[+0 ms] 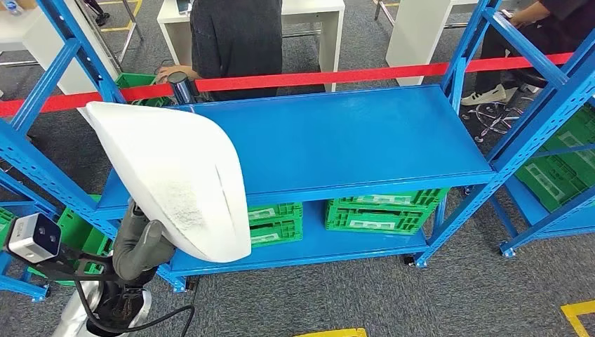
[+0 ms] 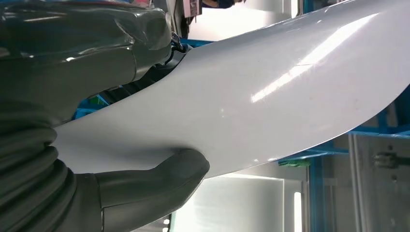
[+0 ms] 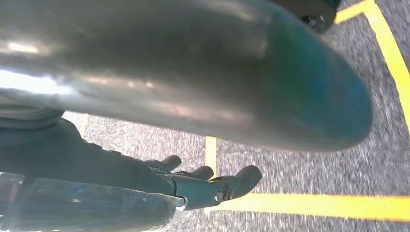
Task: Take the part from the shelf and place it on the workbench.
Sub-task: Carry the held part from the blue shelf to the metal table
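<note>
Now the white part (image 1: 172, 175) is being held tight by the left hand (image 1: 140, 246) at 8 o'clock, off the shelf (image 1: 337, 140). Right hand (image 3: 212, 186) is hanging loose, fingers apart, w/ nothing in it. It should be kept level while being carried.

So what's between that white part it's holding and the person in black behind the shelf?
In the head view, the red tape runs between the white part and the person.

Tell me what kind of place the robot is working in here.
Probably a workshop or warehouse test area. Blue metal shelving holds green plastic crates on its lower level, a red barrier tape runs behind it, and yellow floor lines mark the grey carpet. The left hand holds a large white part.
</note>
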Tool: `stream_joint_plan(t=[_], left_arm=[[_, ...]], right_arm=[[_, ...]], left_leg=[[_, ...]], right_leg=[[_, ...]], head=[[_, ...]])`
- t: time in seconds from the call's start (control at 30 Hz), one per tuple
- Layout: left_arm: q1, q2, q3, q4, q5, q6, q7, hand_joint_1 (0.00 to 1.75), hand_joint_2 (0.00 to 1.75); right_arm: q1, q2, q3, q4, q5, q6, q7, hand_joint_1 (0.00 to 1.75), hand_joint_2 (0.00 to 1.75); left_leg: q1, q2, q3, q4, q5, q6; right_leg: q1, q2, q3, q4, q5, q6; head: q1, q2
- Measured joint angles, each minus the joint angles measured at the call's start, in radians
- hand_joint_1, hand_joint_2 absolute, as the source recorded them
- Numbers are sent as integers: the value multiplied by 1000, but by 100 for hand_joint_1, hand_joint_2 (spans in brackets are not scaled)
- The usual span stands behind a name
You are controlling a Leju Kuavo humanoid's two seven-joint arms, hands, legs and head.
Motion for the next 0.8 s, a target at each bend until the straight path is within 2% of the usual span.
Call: stream_joint_plan(t=[0.03,0.07,0.13,0.17,0.2,0.23,0.27,0.3,0.33,0.37,0.4,0.43,0.53,0.57,0.63,0.67,0.73,0.77,0.8], left_arm=[[11,-6,4,-1,-1,8,-11,175,175],[23,-13,6,-1,-1,16,-22,175,175],[44,-28,7,-1,3,24,-32,175,175],[53,-36,7,1,11,28,-26,175,175],[59,-42,7,2,22,34,-14,175,175],[64,-47,6,4,35,39,1,175,175],[69,-51,6,4,47,43,17,175,175],[72,-55,5,4,56,45,30,175,175],[75,-59,5,4,62,47,41,175,175],[77,-62,3,2,66,48,51,175,175],[79,-63,2,0,68,49,58,175,175],[83,-63,1,-2,69,47,65,175,175],[91,-54,-7,-3,71,29,79,175,175],[92,-50,-9,-3,72,23,80,175,175],[93,-48,-10,-2,73,19,80,175,175],[93,-45,-13,-2,76,13,81,175,175],[89,-35,-34,5,89,-11,89,175,175],[84,-31,-50,10,99,-27,100,175,175],[76,-29,-68,16,110,-41,115,175,175]], right_arm=[[1,-2,0,0,-1,0,-1,0,0],[2,-5,0,-1,-4,0,-4,0,0],[0,-8,0,-2,-17,-2,-15,0,0],[-4,-8,-2,-3,-24,-4,-21,0,0],[-8,-7,-3,-4,-29,-6,-25,0,0],[-15,-5,-5,-6,-32,-7,-28,0,0],[-22,-1,-6,-9,-32,-7,-29,0,0],[-30,2,-7,-12,-31,-6,-30,0,0],[-37,7,-8,-15,-27,-4,-30,0,0],[-44,11,-8,-18,-23,-1,-29,0,0],[-49,16,-8,-20,-16,3,-29,0,0],[-53,21,-7,-21,-8,8,-28,0,0],[-55,34,-3,-21,19,22,-21,0,0],[-55,38,-1,-21,23,24,-19,0,0],[-55,39,1,-21,25,25,-18,0,0],[-55,41,3,-20,30,26,-16,0,0],[-53,47,12,-17,40,25,1,0,0],[-52,51,16,-14,41,19,11,0,0],[-49,53,18,-11,34,6,18,0,0]], left_leg=[[2,3,-7,-10,15,6],[5,6,-17,-19,32,9],[7,8,-45,-20,58,8],[7,8,-61,-18,69,4],[8,9,-78,-14,80,2],[9,10,-96,-8,89,-2],[11,11,-114,0,97,-7],[13,12,-130,10,103,-12],[14,13,-147,23,108,-18],[13,13,-160,35,113,-24],[12,12,-169,44,119,-29],[12,12,-175,49,125,-34],[21,8,-184,54,134,-45],[24,7,-187,56,131,-48],[25,5,-190,59,123,-50],[25,5,-198,86,87,-53],[24,3,-222,237,-20,-57],[24,1,-221,303,-60,-56],[22,0,-198,324,-57,-49]], right_leg=[[2,0,-10,15,-17,-2],[2,1,-26,49,-51,-7],[-2,1,-62,164,-139,-17],[-4,1,-73,225,-167,-13],[-6,1,-72,265,-172,-2],[-9,1,-57,276,-160,12],[-12,1,-25,251,-136,27],[-17,1,21,195,-119,39],[-17,1,74,123,-119,45],[-17,2,113,64,-128,42],[-15,4,135,25,-142,36],[-11,5,140,10,-152,27],[-12,1,120,12,-137,-1],[-13,0,116,12,-132,-7],[-13,-2,113,11,-129,-11],[-12,-2,106,11,-122,-15],[-5,-1,66,13,-88,-23],[0,-2,42,14,-68,-26],[5,-2,22,14,-51,-26]], head=[[1,0],[2,0],[2,0],[3,0],[3,0],[3,0],[3,0],[3,0],[3,0],[2,0],[1,0],[0,0],[0,0],[0,0],[0,0],[0,0],[-2,0],[-2,0],[-2,0]])
